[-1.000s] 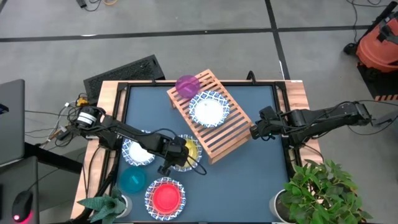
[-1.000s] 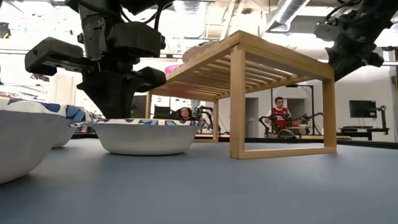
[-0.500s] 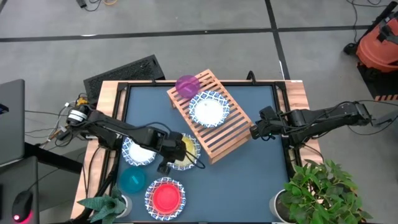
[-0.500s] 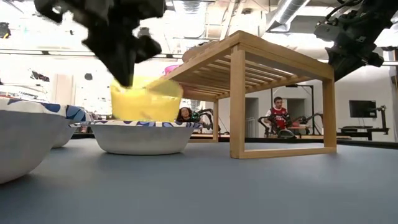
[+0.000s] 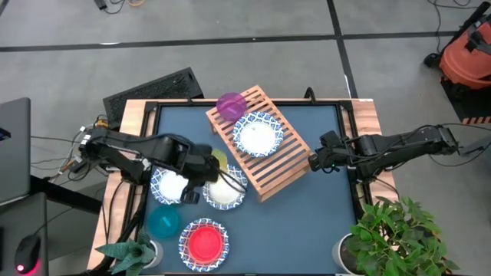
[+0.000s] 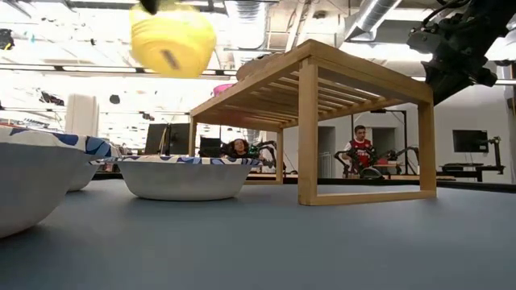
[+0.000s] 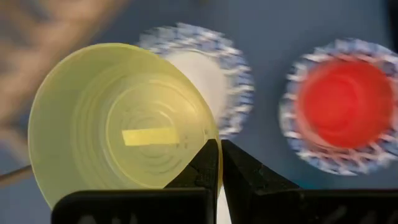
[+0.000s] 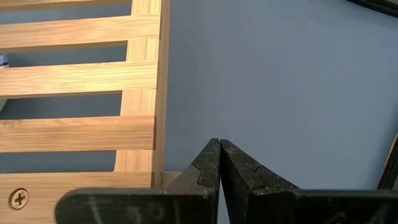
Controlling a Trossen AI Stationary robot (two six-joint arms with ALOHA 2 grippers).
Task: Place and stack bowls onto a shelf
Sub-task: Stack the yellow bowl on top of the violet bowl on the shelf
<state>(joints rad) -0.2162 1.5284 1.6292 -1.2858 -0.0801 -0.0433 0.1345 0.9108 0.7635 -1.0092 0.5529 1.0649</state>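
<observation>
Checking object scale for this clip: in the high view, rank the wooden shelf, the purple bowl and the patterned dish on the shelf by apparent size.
1. The shelf, largest by far.
2. The patterned dish on its slats.
3. The purple bowl at the shelf's far corner, clearly smaller than the dish.

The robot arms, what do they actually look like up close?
Both are dark, jointed arms with black cables along them. The left arm has a pale round fitting at its base. Each claw, left claw and right claw, ends in two black wedge-shaped fingers.
</observation>
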